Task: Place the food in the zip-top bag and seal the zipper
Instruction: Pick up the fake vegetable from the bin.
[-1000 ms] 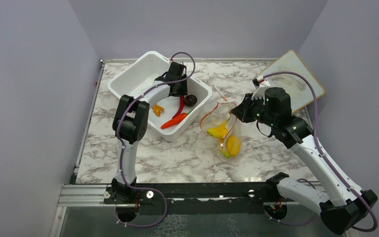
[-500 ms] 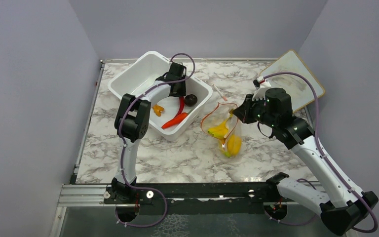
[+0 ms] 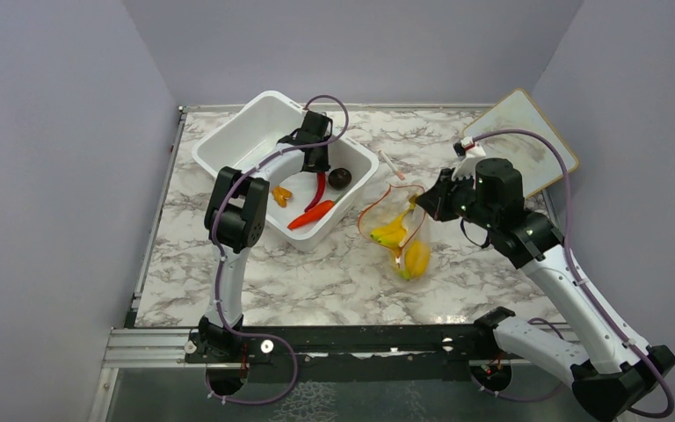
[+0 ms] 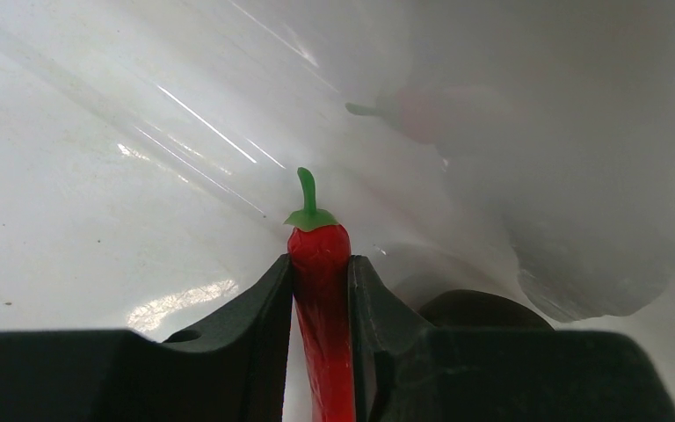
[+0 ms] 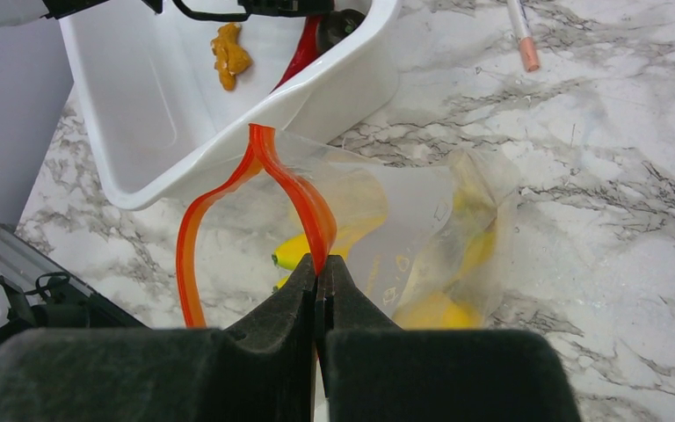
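Pinching red chili (image 4: 323, 352) w/ L end effector (image 4: 320, 268), R end effector (image 5: 318, 281) nipping zipper (image 5: 290, 189)

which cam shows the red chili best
Left wrist: the red chili is close up, pinched between the left fingers, green stem clear. Top external shows only a thin red streak in the white tub. Right wrist barely catches a red sliver.

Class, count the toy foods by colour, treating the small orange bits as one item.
Yellow: 2, banana, pepper
Red: 1, chili
Orange: 2, carrot, bits
Dark brown: 1, round fruit
Total: 6
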You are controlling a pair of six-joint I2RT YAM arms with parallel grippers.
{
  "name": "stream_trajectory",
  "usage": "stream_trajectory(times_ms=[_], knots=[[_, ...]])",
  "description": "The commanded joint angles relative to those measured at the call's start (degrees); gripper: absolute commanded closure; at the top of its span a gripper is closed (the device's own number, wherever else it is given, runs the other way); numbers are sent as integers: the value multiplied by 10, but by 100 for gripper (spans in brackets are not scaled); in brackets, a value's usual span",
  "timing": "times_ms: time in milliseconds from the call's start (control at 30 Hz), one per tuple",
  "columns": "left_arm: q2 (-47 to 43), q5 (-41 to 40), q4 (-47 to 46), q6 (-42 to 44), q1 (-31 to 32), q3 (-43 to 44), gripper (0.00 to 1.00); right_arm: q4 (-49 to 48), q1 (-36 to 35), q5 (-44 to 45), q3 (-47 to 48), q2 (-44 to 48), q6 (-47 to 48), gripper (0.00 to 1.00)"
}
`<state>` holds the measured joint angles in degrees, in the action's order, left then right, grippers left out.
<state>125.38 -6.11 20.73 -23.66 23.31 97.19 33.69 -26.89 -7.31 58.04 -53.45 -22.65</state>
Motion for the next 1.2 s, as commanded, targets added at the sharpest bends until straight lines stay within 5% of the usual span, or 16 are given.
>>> stream_trajectory(times_ms=[0, 533, 800, 1167], knots=[[-15, -14, 10, -4, -2, 15, 82, 12, 1, 4, 18, 16, -20, 99], [-154, -56, 10, 4, -2, -40, 82, 35, 1, 27, -31, 26, -124, 99], [-258, -60, -41, 10, -2, -99, 82, 19, 1, 3, -18, 6, -86, 99], [-415, 57, -106, -42, 0, -209, 82, -24, 1, -80, -75, 23, -161, 99]])
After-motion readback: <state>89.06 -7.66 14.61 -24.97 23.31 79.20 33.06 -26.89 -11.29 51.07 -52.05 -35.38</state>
